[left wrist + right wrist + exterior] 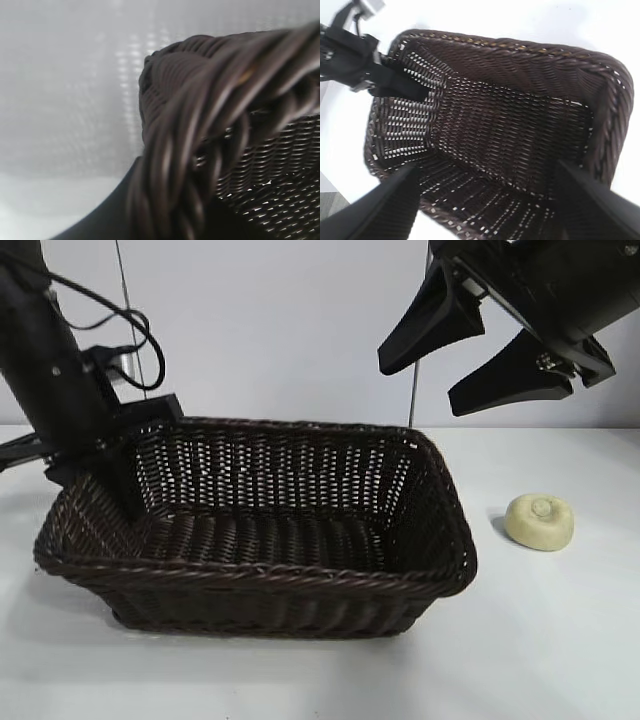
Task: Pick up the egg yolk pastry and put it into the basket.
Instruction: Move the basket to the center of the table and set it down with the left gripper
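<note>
The egg yolk pastry (540,521), small, round and pale yellow with a knob on top, lies on the white table to the right of the basket. The dark-brown wicker basket (260,575) stands in the middle and holds nothing. My left gripper (118,480) is shut on the basket's left braided rim (200,125), with one finger (112,215) beside the rim and one inside the wall (402,86). My right gripper (420,385) is open and empty, high above the basket's right end, up and left of the pastry. Its view looks down into the basket (520,47).
The white table (560,640) runs around the basket, with a plain pale wall behind. A thin vertical rod (412,400) stands behind the basket's right corner. Cables hang from the left arm (60,360).
</note>
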